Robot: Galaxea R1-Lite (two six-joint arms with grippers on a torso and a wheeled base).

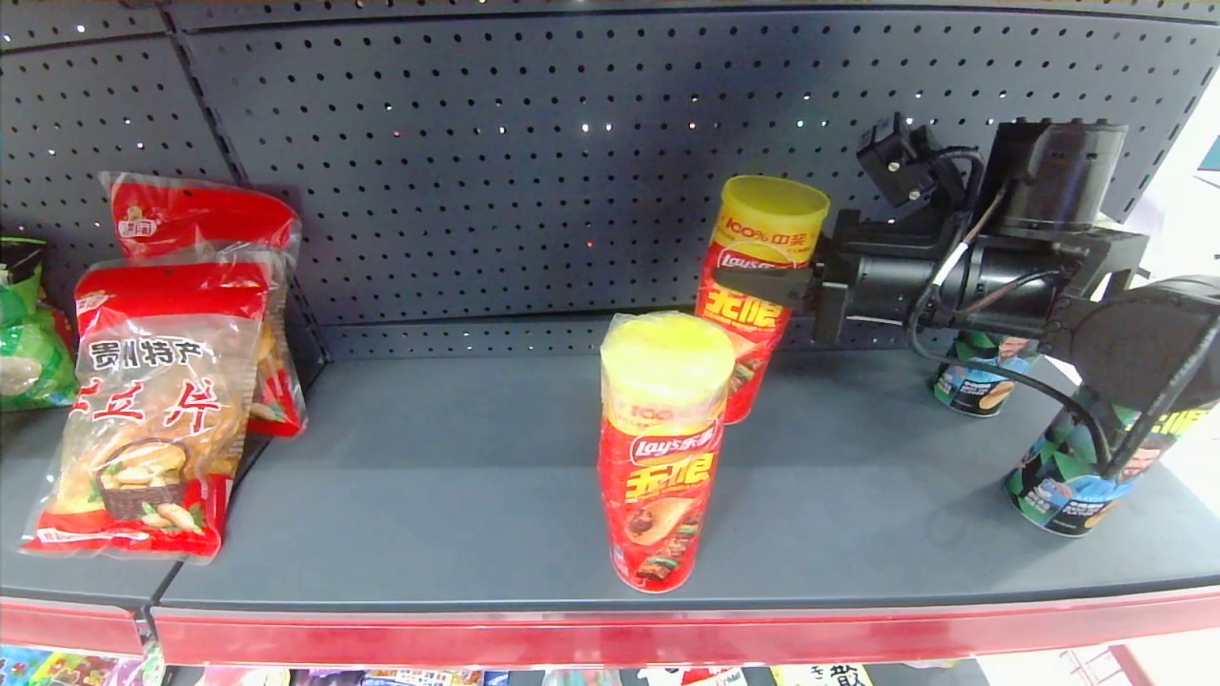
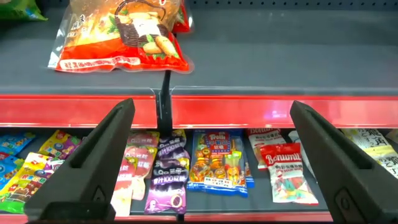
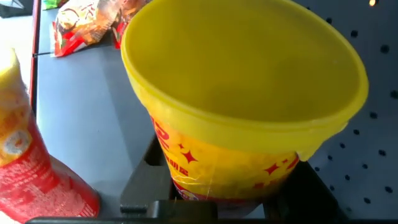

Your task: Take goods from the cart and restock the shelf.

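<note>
Since it apparently belongs behind its twin tube (image 1: 662, 448), I hold the tall red chip tube with yellow plastic lid (image 1: 767, 233) upright at the rear of the grey metal shelf (image 1: 429, 495), my right end effector (image 1: 760, 286) clamped around it.

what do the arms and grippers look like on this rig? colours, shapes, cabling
All black. Right arm: boxy links, cylindrical joint housing, loose black cables looping outside plus one pale lead, small camera module on a bracket. Left gripper: two long matte wedge-shaped fingers tapering toward the tips. No markings visible.
</note>
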